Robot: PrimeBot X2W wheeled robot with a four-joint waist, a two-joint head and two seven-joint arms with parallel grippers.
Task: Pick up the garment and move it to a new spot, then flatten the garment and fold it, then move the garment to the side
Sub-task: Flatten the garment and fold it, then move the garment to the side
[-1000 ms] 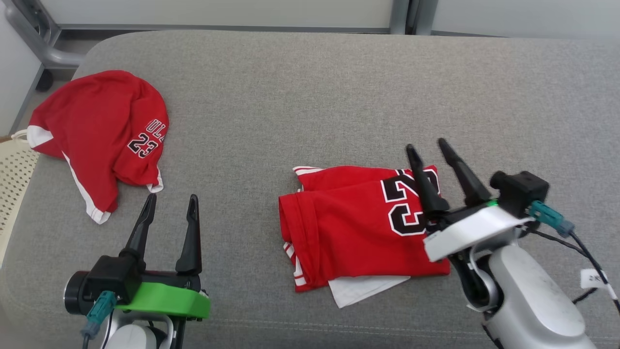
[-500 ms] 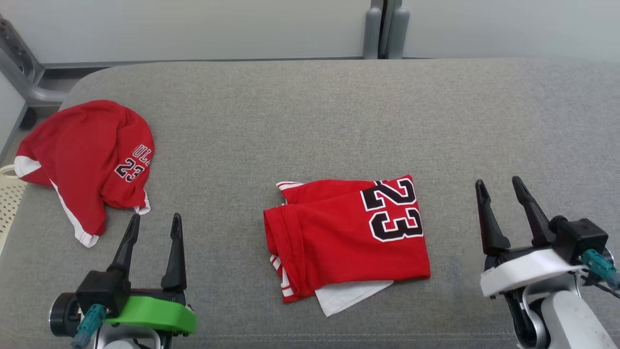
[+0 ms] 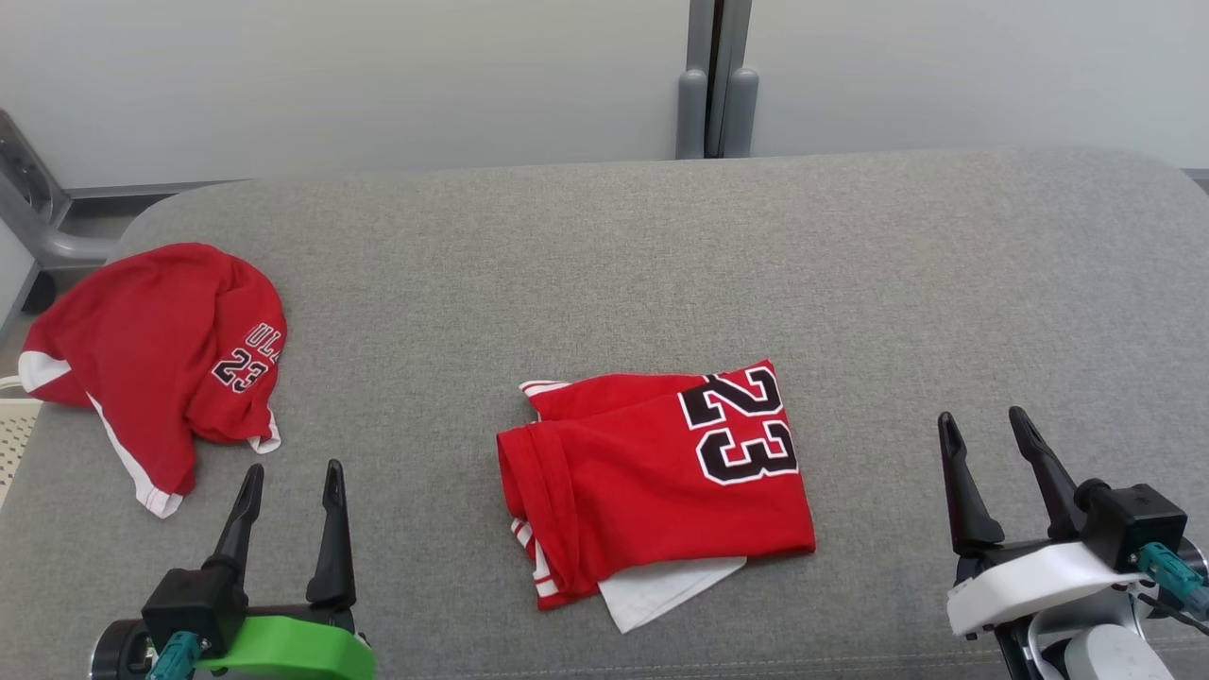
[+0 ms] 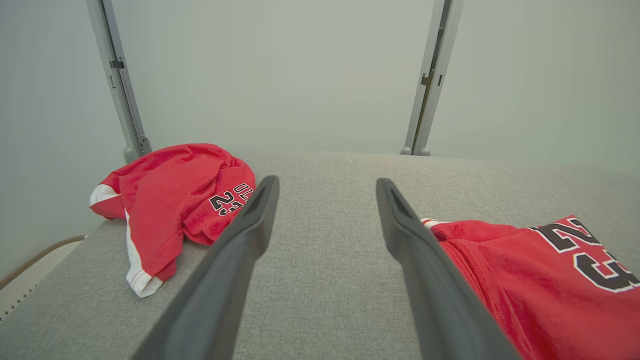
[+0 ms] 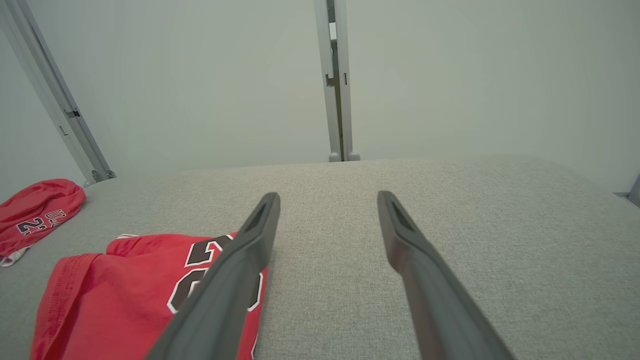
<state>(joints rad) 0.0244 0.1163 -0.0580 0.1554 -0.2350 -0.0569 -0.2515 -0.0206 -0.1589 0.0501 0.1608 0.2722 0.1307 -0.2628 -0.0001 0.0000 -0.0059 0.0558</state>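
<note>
Both grippers hover empty near the front edge of the grey cushion (image 3: 604, 264). The left gripper (image 3: 293, 467) has its two dark fingers spread, with only bare fabric showing between them. The right gripper (image 3: 980, 416) likewise has its fingers parted and grips nothing. The folded garment (image 3: 656, 482), a red jersey with a black-and-white 23 uppermost, lies flat on the cushion between the two pairs of fingers. It is to the right of the left fingers and to the left of the right fingers, touching neither. In the left wrist view its hem shows just outside the finger at that view's right. In the right wrist view its numbered part passes behind the finger at that view's left. A white layer pokes out from under its near edge, and striped trim shows at the corner on the left fingers' side. A crumpled jersey (image 3: 156, 354), red with white trim and a small 23, lies ahead of the left fingertips and to their outer left. It is near the cushion's rounded corner, well apart from the folded one. Far beyond all the fingertips a grey post (image 3: 715, 94) rises against the pale wall.
</note>
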